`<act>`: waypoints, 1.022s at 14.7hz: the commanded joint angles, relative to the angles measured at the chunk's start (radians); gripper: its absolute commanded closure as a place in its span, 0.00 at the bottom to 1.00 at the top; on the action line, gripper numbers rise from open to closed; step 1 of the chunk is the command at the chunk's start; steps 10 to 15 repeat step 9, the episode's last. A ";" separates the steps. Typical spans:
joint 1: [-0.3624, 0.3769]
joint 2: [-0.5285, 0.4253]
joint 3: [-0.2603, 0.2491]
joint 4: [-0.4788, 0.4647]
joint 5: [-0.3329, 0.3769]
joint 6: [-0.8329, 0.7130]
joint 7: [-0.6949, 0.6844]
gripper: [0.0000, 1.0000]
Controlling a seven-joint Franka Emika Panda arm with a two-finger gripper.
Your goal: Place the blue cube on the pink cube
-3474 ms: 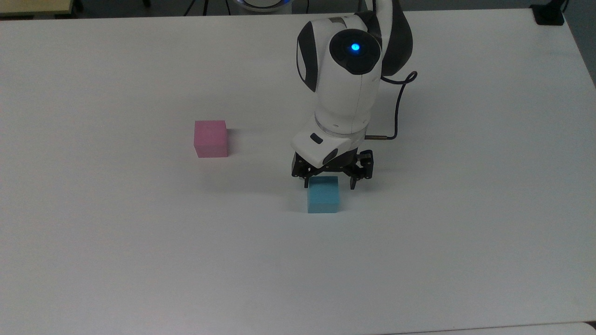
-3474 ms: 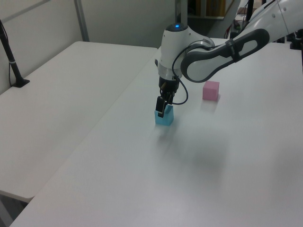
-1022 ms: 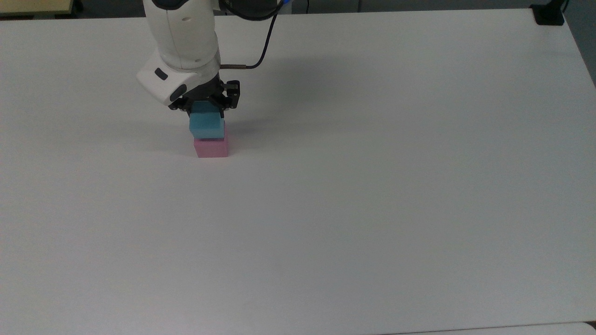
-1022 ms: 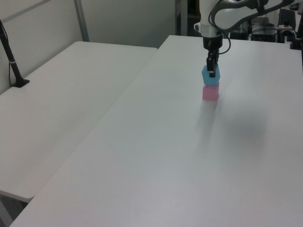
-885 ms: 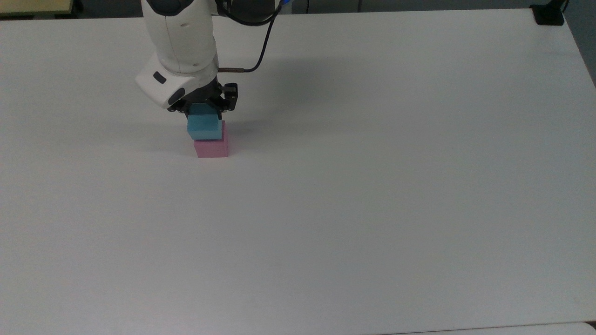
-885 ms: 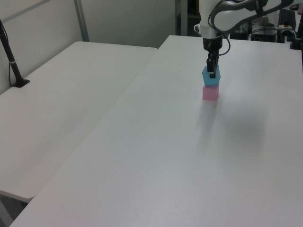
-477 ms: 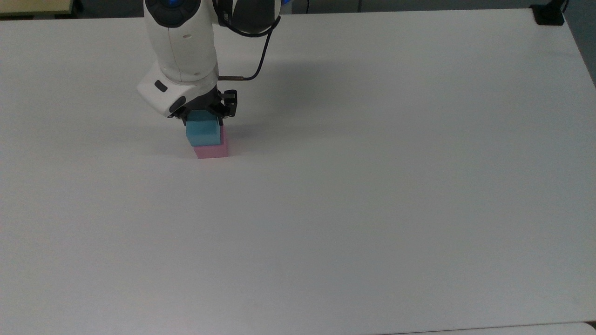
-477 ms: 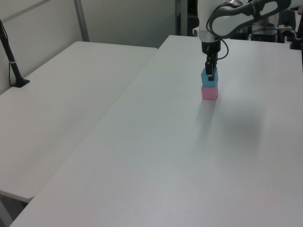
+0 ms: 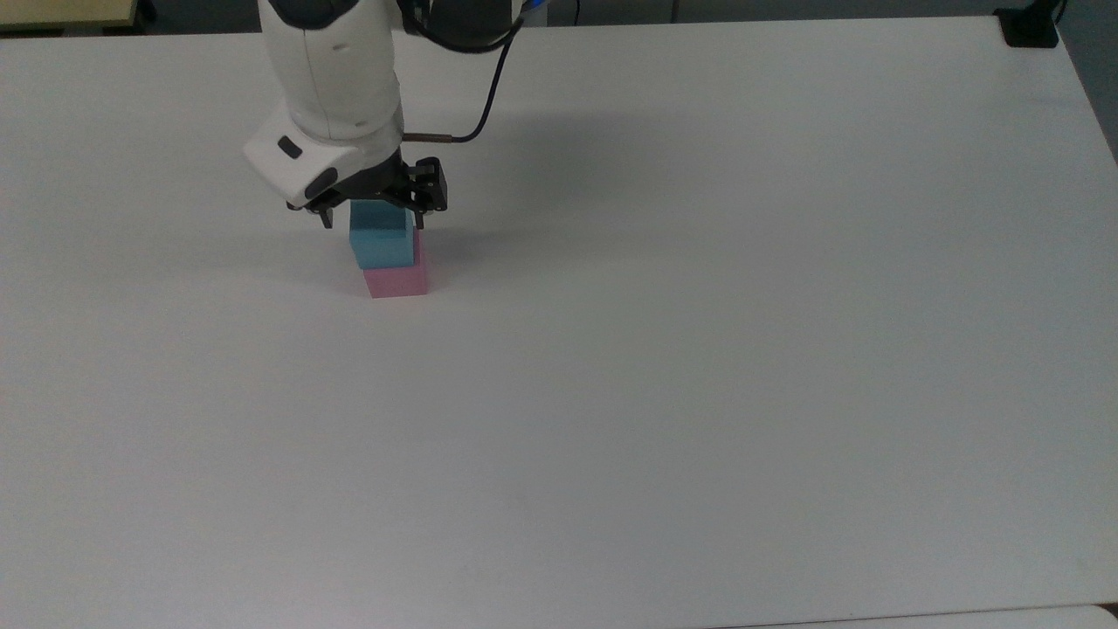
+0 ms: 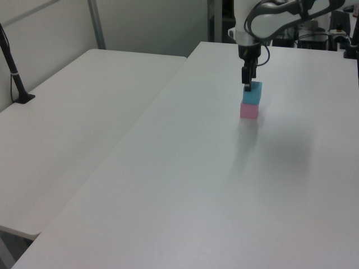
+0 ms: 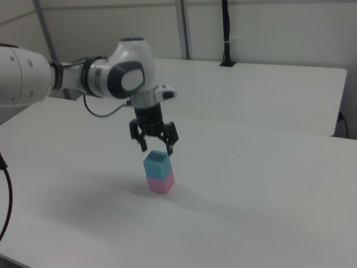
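The near part of the white table (image 9: 611, 437) is seen bare in the top view. Further back, toward the top view's left, the pink cube (image 9: 397, 279) is seated flat on the table surface. The blue cube (image 9: 381, 238) is stacked on the pink cube, in contact with its upper face. In the top view the blue cube is offset slightly toward the top view's left, so that a narrow strip of the pink cube is exposed along the top view's right edge of the stack.

In the right view the pink cube (image 11: 160, 183) is seen beneath the blue cube (image 11: 156, 164), with both cubes upright. In the left view the stack is located on the far half of the table, with the blue cube (image 10: 252, 93) above the pink cube (image 10: 249, 110).

The gripper (image 9: 371, 216) is positioned directly over the stack, pointing downward. In the right view the gripper (image 11: 155, 148) is shown with its two black fingers (image 11: 170, 146) spread wider than the blue cube; the fingertips are level with the cube's top edge, one at each side, and no contact with its faces is seen. The blue cube is therefore released and supported by the pink cube alone.

Behind the gripper, the white arm (image 9: 332, 70) is extended toward the far edge of the table, with a black cable (image 9: 485, 96) looped beside the wrist. In the left view a second white table (image 10: 73, 123) is located alongside, at the left view's left
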 commanded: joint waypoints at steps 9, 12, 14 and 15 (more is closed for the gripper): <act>0.006 -0.240 0.011 0.031 -0.012 -0.172 0.272 0.00; 0.006 -0.240 0.011 0.031 -0.012 -0.172 0.272 0.00; 0.006 -0.240 0.011 0.031 -0.012 -0.172 0.272 0.00; 0.006 -0.240 0.011 0.031 -0.012 -0.172 0.272 0.00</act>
